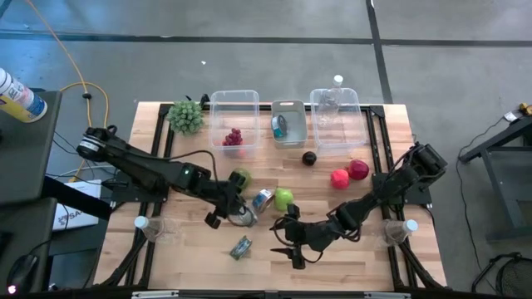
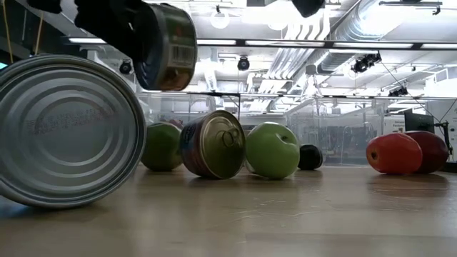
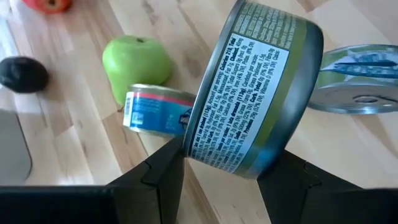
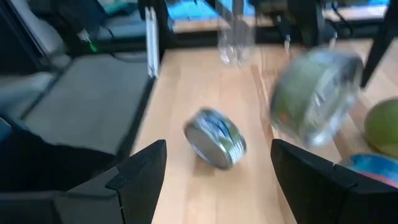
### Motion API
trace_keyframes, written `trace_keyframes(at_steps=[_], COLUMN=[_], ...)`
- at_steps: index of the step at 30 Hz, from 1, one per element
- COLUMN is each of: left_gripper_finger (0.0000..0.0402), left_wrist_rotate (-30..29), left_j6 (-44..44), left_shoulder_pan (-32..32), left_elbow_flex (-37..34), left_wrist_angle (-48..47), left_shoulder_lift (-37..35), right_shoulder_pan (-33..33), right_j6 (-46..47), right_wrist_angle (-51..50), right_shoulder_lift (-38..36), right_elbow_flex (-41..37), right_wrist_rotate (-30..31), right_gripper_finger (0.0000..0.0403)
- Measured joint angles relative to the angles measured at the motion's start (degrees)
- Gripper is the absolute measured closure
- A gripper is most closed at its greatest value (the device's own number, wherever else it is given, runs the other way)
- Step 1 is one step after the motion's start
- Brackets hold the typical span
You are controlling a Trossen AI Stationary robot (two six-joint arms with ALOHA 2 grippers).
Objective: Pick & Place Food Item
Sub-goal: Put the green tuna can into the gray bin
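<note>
My left gripper (image 3: 227, 159) is shut on a short green-labelled can (image 3: 255, 93) and holds it above the table's middle (image 1: 239, 215); in the low view the can (image 2: 168, 46) hangs at the top. Below it, a blue-and-red can (image 3: 155, 111) lies on its side beside a green apple (image 3: 137, 59). A silver can (image 1: 241, 247) lies on its side near the table's near edge and looms large in the low view (image 2: 68, 132). My right gripper (image 1: 293, 251) is open and stands just right of this can (image 4: 216, 138) without touching it. My left gripper pinches the green-labelled can between its two fingers, one finger (image 3: 166, 171) at each flat end, down by the rim (image 3: 198, 149). The printed side wall faces the wrist camera. The can is lifted clear of the table and tilted.
A second green apple (image 1: 241, 177), two red apples (image 1: 339, 178) (image 1: 358, 169) and a dark plum (image 1: 309, 158) lie on the wood. Along the far edge stand two clear bins (image 1: 233, 98) (image 1: 288, 106) (image 1: 335, 95) and a smaller grey bin, one holding grapes (image 1: 233, 137). A green bunch (image 1: 186, 116) lies at the far left.
</note>
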Motion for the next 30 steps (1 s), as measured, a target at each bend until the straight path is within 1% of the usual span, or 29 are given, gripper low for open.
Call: trace_keyframes(at_steps=[4,7,9,12,14,16,18,23,26,28,30], left_gripper_finger=[0.0237,0.0237,0.0237,0.0237,0.0237,0.0237,0.0237,0.0237,0.0237,0.0237,0.0237], left_wrist_rotate=[-0.4,-0.6,-0.7,-0.8,-2.8,-4.5,-5.0,-5.0,-5.0,-5.0,-5.0], left_j6=[-1.5,-4.6,-5.6,-5.6,-5.6,-5.7,-6.1,-8.2,-8.9,-9.5,-10.6], left_shoulder_pan=[-0.5,-0.7,-1.0,-1.1,-1.1,-0.5,-0.1,-0.2,-1.0,-1.5,-2.2], left_elbow_flex=[0.0,0.0,0.0,0.0,0.0,0.0,0.1,0.2,0.2,0.2,0.2], left_wrist_angle=[0.5,1.6,1.5,1.4,1.5,2.1,3.0,5.1,5.9,7.1,8.3], left_shoulder_lift=[-0.1,-0.1,-0.1,-0.2,-0.4,-0.8,-1.2,-2.0,-2.0,-2.0,-2.0], right_shoulder_pan=[-0.5,-0.5,-0.9,-0.6,-0.4,0.5,1.2,2.2,2.2,1.7,1.1], right_j6=[-1.2,-5.5,-6.6,-9.4,-10.3,-12.8,-13.9,-14.1,-15.1,-15.1,-14.5], right_wrist_angle=[1.0,-0.4,0.6,-0.1,0.9,0.8,1.8,1.6,1.3,1.4,1.5], right_shoulder_lift=[0.7,1.3,1.9,1.8,1.5,0.3,-0.8,-2.0,-2.0,-2.0,-2.0], right_elbow_flex=[0.2,-0.1,0.0,0.0,0.0,0.0,0.1,0.2,0.2,0.2,0.2], right_wrist_rotate=[-2.0,-2.3,-2.9,-1.3,-0.2,3.1,8.3,25.1,32.7,33.9,30.8], right_gripper_finger=[0.0124,0.0124,0.0124,0.0124,0.0124,0.0124,0.0124,0.0124,0.0124,0.0124,0.0124])
